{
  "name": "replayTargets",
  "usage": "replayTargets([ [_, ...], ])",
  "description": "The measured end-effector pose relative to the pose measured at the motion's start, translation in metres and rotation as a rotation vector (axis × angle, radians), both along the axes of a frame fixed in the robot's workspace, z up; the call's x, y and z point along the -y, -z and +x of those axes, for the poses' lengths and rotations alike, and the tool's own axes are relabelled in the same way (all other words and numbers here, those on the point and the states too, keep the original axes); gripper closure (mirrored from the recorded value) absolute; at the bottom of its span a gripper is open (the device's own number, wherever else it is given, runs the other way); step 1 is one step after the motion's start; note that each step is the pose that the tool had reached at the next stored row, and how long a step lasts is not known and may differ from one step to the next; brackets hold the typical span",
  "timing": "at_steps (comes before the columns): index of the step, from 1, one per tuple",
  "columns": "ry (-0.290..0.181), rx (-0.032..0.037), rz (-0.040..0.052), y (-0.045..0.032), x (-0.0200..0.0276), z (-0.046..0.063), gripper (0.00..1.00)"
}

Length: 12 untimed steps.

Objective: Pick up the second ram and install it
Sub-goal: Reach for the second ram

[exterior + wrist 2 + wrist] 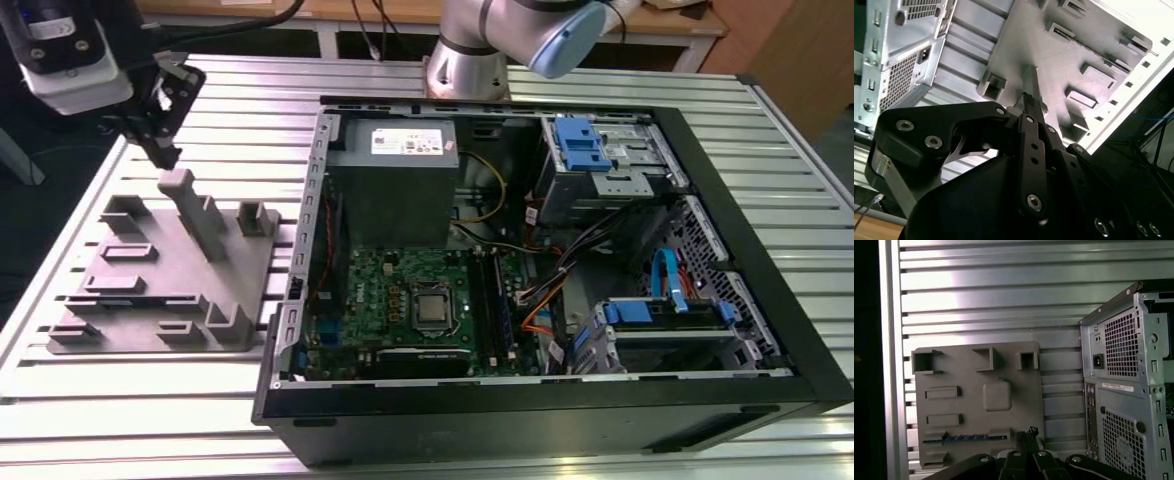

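Black, grey, silver, green and blue

A black gripper (164, 152) is seen over a plain grey tray (160, 300) on a ribbed silver table (134, 400). Just beside it the second ram (964, 438) is shown dark bluish. A green motherboard (400, 295) is seen farther off.

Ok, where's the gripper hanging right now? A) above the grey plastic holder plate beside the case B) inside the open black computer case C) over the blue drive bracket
A: in the exterior view the gripper hangs above the grey plastic holder plate, outside the open black computer case.
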<state>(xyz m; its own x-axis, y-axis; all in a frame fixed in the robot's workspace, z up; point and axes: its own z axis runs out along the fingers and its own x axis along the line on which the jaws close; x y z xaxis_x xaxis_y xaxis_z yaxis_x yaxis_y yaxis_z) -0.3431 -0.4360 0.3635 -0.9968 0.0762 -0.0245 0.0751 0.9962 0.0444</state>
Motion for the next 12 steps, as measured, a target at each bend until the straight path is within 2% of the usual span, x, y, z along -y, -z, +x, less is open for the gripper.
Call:
replayTargets([
  [12,0.000,0.0000,0.0000,0.0133,0.0088,-0.028,0.93],
])
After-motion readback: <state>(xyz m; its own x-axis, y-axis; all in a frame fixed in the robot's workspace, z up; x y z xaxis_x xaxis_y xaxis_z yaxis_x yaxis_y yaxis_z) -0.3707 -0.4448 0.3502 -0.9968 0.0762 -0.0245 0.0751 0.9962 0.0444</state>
